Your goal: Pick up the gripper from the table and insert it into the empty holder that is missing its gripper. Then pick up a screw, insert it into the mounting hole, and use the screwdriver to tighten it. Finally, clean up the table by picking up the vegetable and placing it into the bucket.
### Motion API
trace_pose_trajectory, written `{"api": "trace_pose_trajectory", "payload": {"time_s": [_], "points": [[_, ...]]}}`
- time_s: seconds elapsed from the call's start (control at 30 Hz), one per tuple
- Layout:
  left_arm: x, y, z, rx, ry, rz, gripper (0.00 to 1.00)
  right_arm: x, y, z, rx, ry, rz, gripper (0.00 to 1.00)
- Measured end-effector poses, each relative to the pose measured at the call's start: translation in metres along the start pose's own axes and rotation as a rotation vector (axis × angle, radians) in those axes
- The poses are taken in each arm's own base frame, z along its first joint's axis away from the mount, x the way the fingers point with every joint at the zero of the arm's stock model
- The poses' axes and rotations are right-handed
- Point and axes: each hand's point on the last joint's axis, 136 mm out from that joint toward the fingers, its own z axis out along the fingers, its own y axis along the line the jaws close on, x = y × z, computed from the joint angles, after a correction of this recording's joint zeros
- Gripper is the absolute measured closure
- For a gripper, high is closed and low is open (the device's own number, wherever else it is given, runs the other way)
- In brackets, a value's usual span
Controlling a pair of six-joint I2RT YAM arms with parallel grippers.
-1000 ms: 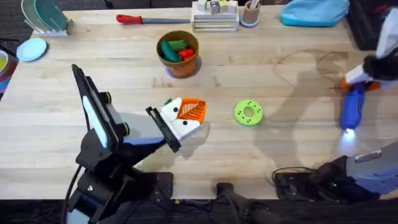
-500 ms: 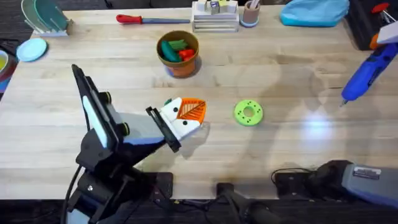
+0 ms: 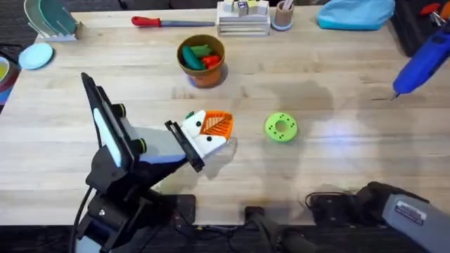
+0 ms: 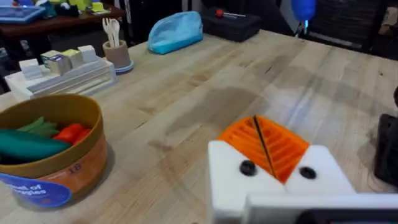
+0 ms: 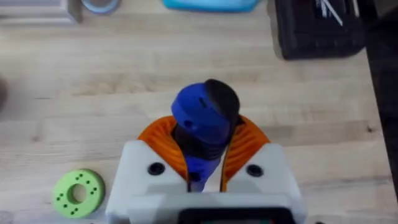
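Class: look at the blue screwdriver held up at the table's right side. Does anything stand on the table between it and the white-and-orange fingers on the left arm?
Only the green disc lies on that stretch; the raised screwdriver could probably pass above it to the left gripper.

Pale wood table (image 3: 337, 161) — dark floor, perhaps carpet.

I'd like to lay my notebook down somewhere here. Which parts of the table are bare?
Bare wood lies right of the green disc, below the blue screwdriver, and in the left stretch between the round blue lid and the bucket. The back edge is crowded: red-handled tool, white stack, blue pouch.
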Motion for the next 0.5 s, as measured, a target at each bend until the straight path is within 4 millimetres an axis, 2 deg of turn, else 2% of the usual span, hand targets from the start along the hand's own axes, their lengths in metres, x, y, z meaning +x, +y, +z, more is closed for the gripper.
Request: {"api": "trace_pose_trajectory", "payload": {"time_s": [0.1, 0.2, 0.37, 0.4, 0.5], "points": [[0.000, 0.000, 0.000, 0.000, 0.000, 0.000, 0.994, -0.008, 0.012, -0.023, -0.041, -0.092, -0.014, 0.797], [0.000, 0.000, 0.000, 0.000, 0.000, 0.000, 0.994, -0.010, 0.026, -0.034, -0.089, -0.171, -0.037, 0.800], [0.000, 0.000, 0.000, 0.000, 0.000, 0.000, 0.994, 0.006, 0.051, -0.035, -0.161, -0.265, -0.045, 0.805], [0.000, 0.000, 0.000, 0.000, 0.000, 0.000, 0.994, 0.012, 0.065, -0.035, -0.205, -0.361, -0.049, 0.808], [0.000, 0.000, 0.000, 0.000, 0.000, 0.000, 0.994, 0.010, 0.082, -0.039, -0.275, -0.488, -0.072, 0.810]]}}
